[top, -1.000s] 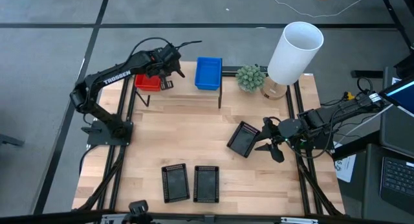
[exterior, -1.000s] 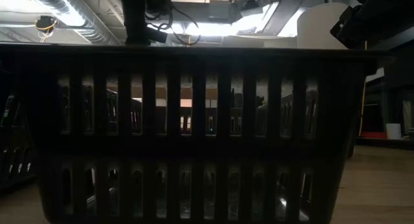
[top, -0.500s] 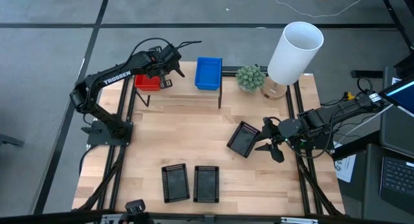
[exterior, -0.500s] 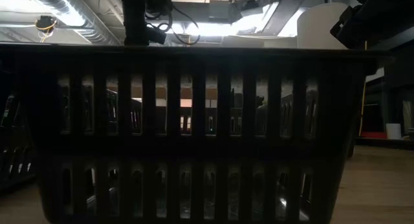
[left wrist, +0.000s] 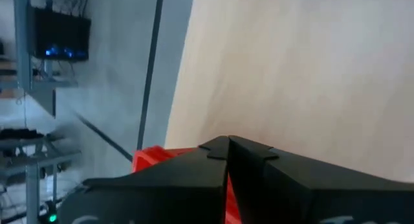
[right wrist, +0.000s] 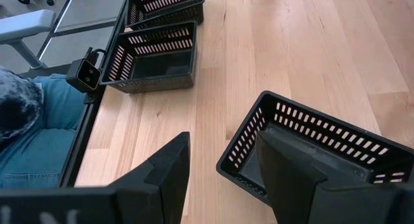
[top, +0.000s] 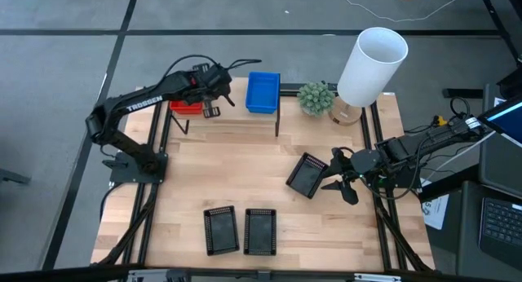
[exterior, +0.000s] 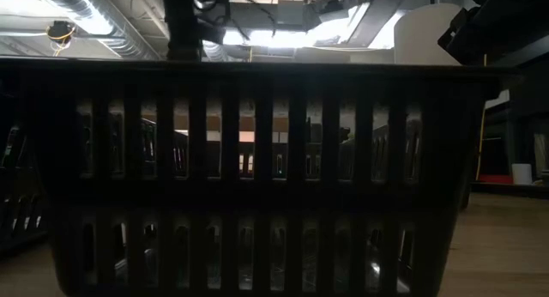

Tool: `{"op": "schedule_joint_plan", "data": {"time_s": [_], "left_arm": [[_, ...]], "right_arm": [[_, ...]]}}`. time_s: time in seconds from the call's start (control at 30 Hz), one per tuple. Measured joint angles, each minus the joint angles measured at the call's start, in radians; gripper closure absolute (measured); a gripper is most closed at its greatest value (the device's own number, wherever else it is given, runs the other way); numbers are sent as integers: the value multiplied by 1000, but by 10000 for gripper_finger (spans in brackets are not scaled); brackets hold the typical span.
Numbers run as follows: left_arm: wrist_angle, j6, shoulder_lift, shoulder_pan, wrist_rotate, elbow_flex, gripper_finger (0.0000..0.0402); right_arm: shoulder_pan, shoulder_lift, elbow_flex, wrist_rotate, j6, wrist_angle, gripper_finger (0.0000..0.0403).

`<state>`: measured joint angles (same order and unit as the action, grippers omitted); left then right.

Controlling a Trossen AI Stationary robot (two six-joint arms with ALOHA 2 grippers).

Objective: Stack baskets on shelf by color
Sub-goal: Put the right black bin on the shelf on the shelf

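On the shelf point(top: 232, 112) at the table's far left stand a red basket point(top: 186, 106) and a blue basket point(top: 263, 93). My left gripper point(top: 212, 109) hovers shut over the shelf, just right of the red basket point(left wrist: 150, 156). Two black baskets point(top: 219, 231) point(top: 260, 231) sit side by side near the table's near edge; one of them fills the low view point(exterior: 257, 177). A third black basket point(top: 307, 174) lies askew at mid-right. My right gripper point(right wrist: 223, 162) is open with no wall of this third basket between its fingers. My right gripper hovers above the third black basket's right side, slanting down from the table's right. Neither finger point(right wrist: 291, 166) is inside the basket. The basket rests on the table. The left finger in the right wrist view does not touch the wall; whether the other finger touches it I cannot tell.
A tall white cylinder point(top: 372, 66) and a small green plant point(top: 316, 96) stand at the far right, beside the shelf. A person's knee in jeans point(right wrist: 32, 136) shows past the table's near edge. Bare wood lies between the shelf and the black baskets.
My left arm has shifted a little toward the table's right and near side over the shelf, away from the red basket. The right arm and all baskets have kept still.
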<state>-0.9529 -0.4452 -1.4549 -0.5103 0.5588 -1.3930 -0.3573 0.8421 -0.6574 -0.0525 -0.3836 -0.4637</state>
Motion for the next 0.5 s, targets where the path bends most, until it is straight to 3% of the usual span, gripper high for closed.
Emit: {"op": "schedule_joint_plan", "data": {"time_s": [0.23,0.4,0.5], "left_arm": [[-74,71,83,68,-4,0,394],[-228,223,143,114,-9,0,401],[-313,316,178,141,-65,0,398]], "right_arm": [[0,0,0,0,-4,1,228],[0,0,0,-6,-77,3,228],[0,0,0,-49,-130,3,228]]}}
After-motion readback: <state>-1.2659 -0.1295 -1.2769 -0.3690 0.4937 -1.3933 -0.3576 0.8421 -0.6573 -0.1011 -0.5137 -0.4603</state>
